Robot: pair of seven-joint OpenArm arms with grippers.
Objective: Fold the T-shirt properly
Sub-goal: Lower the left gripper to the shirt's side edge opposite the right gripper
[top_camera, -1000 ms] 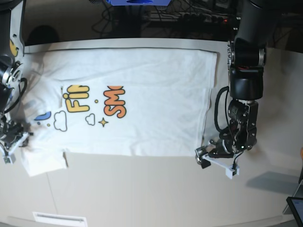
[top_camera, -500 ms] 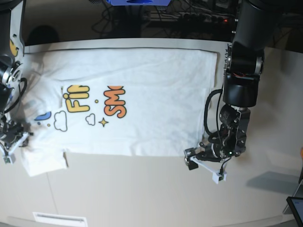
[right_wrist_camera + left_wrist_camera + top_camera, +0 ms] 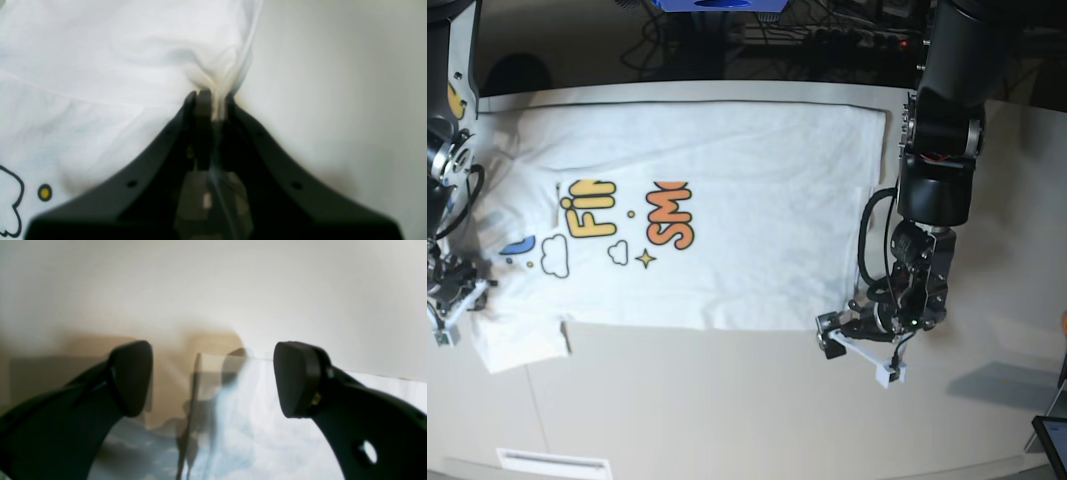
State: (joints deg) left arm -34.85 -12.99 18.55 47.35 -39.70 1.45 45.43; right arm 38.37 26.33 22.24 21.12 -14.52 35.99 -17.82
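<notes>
Two pincers in view. T-shirt lies spread flat across upper tabletop, print up. Right pincer, frame left in base view, clamped on bunched white fabric. Left pincer spread wide, empty, at shirt's lower-right corner.

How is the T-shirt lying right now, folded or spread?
Mostly spread: the T-shirt lies flat across the table, its print showing, with only one long edge turned over.
</notes>
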